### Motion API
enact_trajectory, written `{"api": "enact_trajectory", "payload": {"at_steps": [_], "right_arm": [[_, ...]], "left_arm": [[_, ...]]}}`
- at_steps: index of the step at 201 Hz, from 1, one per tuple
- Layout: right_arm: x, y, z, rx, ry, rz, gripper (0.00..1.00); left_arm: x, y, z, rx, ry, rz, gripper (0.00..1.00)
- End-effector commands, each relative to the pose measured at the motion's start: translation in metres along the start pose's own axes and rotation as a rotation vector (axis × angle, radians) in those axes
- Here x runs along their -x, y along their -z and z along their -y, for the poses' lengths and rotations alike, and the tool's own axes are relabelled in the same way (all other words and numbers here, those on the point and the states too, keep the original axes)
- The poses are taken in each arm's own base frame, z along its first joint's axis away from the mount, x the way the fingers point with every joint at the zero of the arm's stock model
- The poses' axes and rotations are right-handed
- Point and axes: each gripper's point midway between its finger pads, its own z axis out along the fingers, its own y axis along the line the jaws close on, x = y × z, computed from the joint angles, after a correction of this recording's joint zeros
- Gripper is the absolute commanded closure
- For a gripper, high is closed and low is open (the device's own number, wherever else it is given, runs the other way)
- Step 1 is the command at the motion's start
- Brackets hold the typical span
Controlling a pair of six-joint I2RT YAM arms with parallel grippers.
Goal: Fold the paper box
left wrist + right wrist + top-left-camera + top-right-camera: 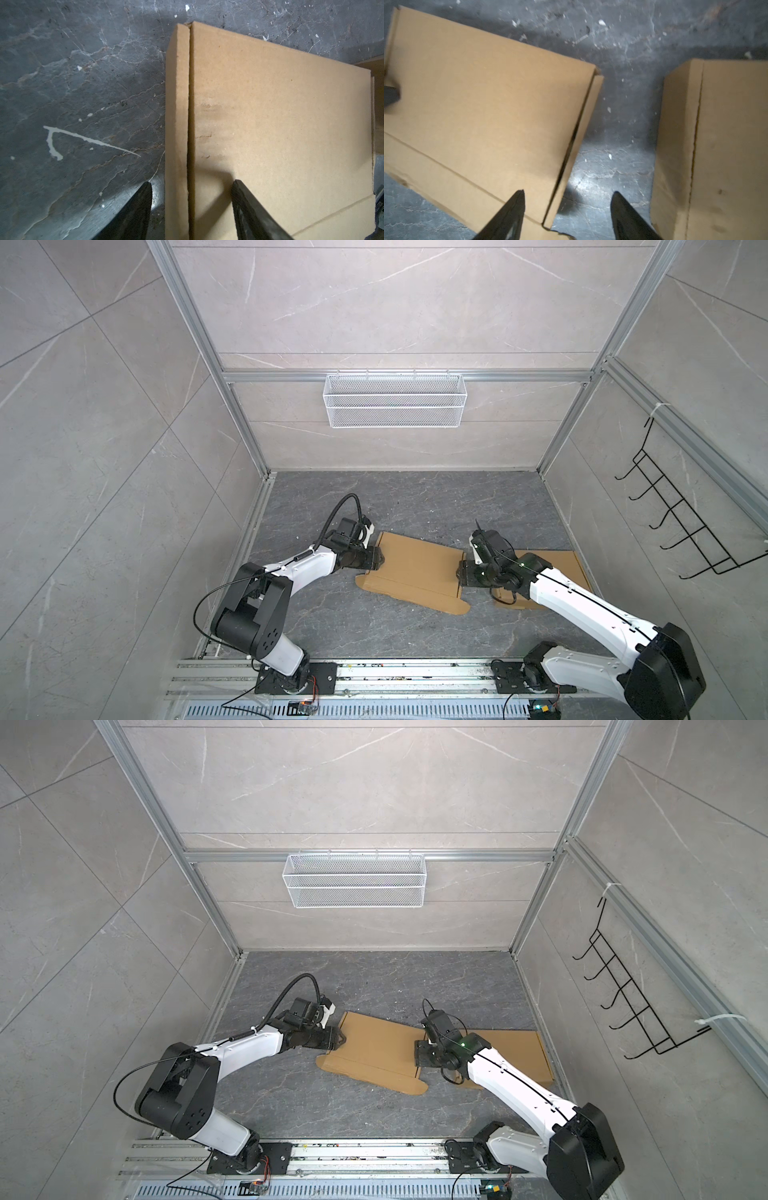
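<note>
I log paper box (415, 572) centred on table (374, 626); left gripper (192, 182) straddles its left edge, right gripper (566, 193) its right edge, contact unclear. Second sheet (559, 568) lies apart, rightward.

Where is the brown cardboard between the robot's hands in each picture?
In a top view: the cardboard lies mid-floor.
In a top view: cardboard mid-floor too.
Left wrist view: cardboard fills about half the picture.
Right wrist view: cardboard is the bigger, slanted sheet.
Shared landmark: the dark marbled floor beneath it.

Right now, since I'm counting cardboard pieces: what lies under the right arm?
A second flat cardboard sheet lies under the right arm. Its far and right parts show. The arm covers its near-left part, so anything lying there cannot be seen.
</note>
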Motion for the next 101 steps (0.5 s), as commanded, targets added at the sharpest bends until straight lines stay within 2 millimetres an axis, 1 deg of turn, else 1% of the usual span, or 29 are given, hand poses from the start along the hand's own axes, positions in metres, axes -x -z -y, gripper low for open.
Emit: {"api": "enact_trajectory", "payload": {"at_steps": [1, 23, 41, 65, 85, 101], "right_arm": [[-0.004, -0.014, -0.012, 0.098, -0.086, -0.043, 0.33], [-0.005, -0.033, -0.018, 0.142, -0.11, -0.068, 0.35], [0.002, -0.04, -0.026, 0.176, -0.11, -0.052, 0.35], [0.012, -0.054, -0.044, 0.239, -0.097, -0.077, 0.36], [0.021, -0.064, -0.055, 0.271, -0.079, -0.094, 0.36], [0.031, -0.067, -0.06, 0.273, -0.047, -0.088, 0.36]], "left_arm": [[-0.005, 0.002, -0.006, 0.001, 0.042, -0.008, 0.36], [0.004, 0.002, -0.005, -0.041, 0.079, 0.018, 0.37], [0.003, 0.002, -0.005, -0.06, 0.103, 0.029, 0.37], [0.0, 0.005, -0.005, -0.085, 0.14, 0.053, 0.37], [-0.001, 0.014, -0.008, -0.087, 0.161, 0.086, 0.37], [0.002, 0.025, -0.016, -0.081, 0.189, 0.131, 0.37]]}}
